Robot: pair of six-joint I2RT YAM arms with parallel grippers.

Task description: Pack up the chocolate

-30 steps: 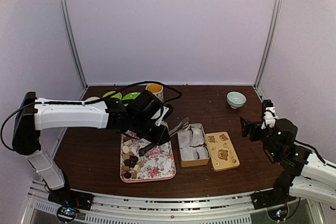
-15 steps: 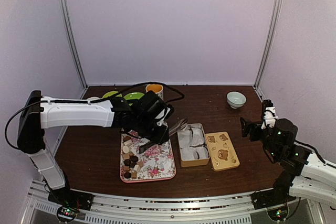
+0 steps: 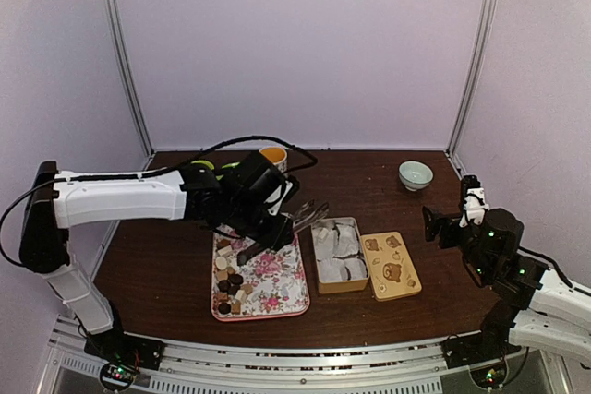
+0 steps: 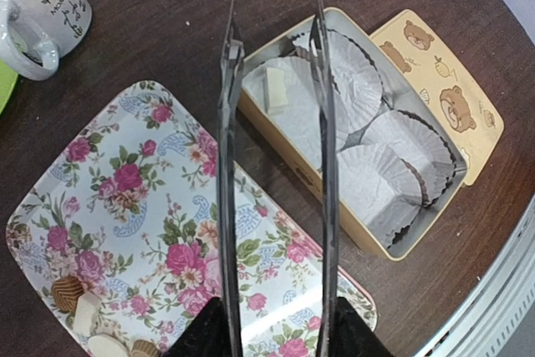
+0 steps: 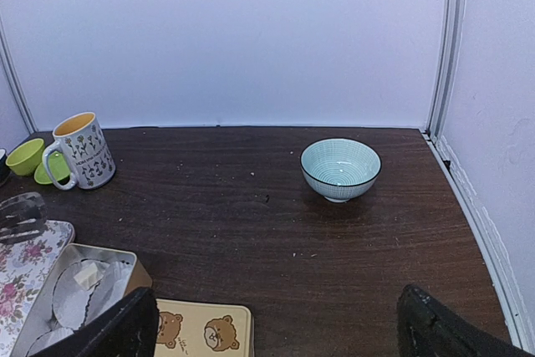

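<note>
My left gripper (image 3: 263, 228) is part open, holding thin metal tongs (image 3: 305, 216). In the left wrist view the gripper (image 4: 276, 332) holds the tongs (image 4: 328, 165) with their arms apart and nothing between the tips, which hover over the far-left paper cup of the gold tin (image 4: 393, 244). A pale chocolate piece (image 4: 276, 89) lies in that cup and also shows in the right wrist view (image 5: 86, 274). Several dark and pale chocolates (image 3: 229, 285) sit at the near left of the floral tray (image 3: 277, 283). My right gripper (image 3: 434, 226) is open and empty, well to the right.
The tin's bear-print lid (image 3: 391, 265) lies right of the tin (image 3: 339, 254). A flowered mug (image 3: 271, 160) and green bowls (image 3: 217, 170) stand behind the tray. A pale teal bowl (image 3: 416, 174) sits at the back right.
My left arm has barely moved, and the tips of the tongs still reach over the tin. The right arm has not moved.
</note>
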